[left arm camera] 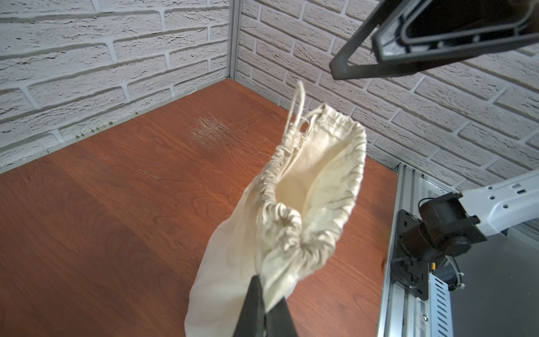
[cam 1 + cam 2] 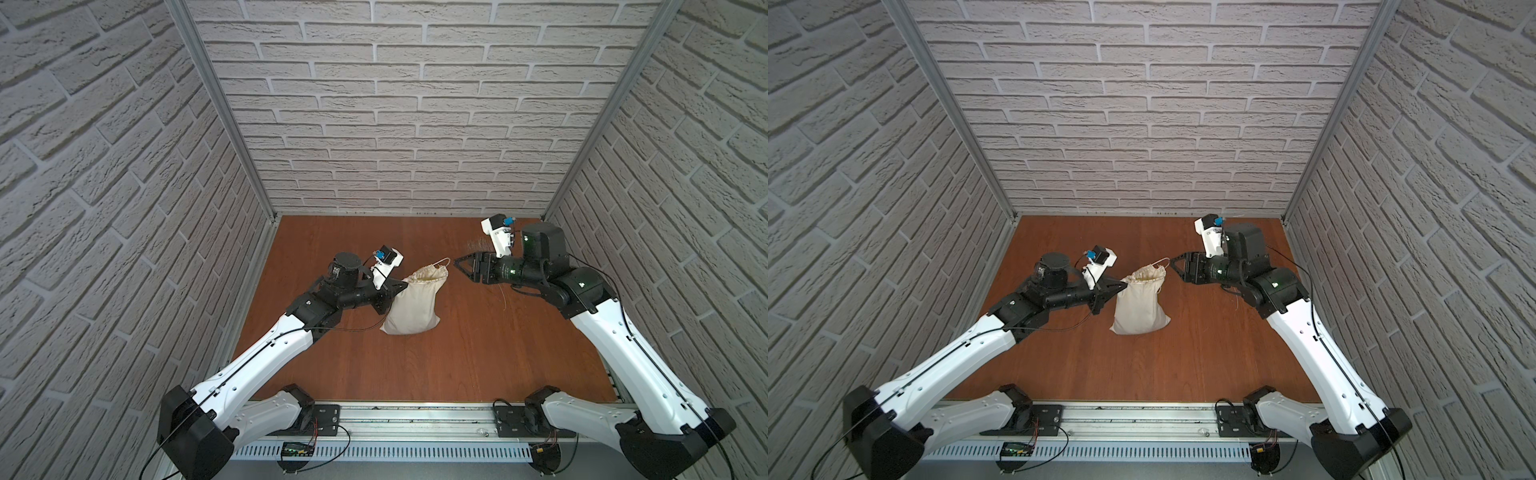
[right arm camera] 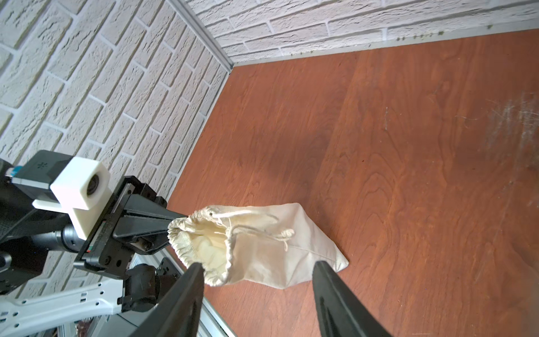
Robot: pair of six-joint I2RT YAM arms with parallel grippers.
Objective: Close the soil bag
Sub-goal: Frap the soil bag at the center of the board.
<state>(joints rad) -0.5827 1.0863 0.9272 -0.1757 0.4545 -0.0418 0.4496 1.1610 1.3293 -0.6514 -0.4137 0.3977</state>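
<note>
The main risk lies with the thin cream cord loop (image 2: 443, 262) standing up from the far side of the bag's neck. It is slender and limp, and the right end effector (image 2: 458, 264), jaws spread wide with nothing between them, sits just short of it, apparently not touching. If those jaws come together slightly off line, they will likely miss the cord or catch puckered cloth instead, and the mouth will not draw tight. A pull in the wrong direction could also drag the whole sack rather than cinch it.

The second risk is the anchor. The left end effector (image 1: 264, 291) is clamped on a small pinch of gathered cloth at the near rim. That bite looks shallow, so a firm tug from the opposite side may slip the fabric out and let the sack slump or tip on the reddish-brown wood-grain tabletop (image 2: 457, 357).

The small cream cloth drawstring soil bag (image 2: 415, 305) stands between the two end effectors, touching the left one and near the right one, its base resting on the tabletop and its neck raised. Its mouth is part gathered and open. From the left wrist view only pale inner cloth (image 1: 306, 178) shows inside; no soil is visible, and the bottom is hidden. The knotted cord ends (image 3: 287, 233) hang loose against the outside.
</note>
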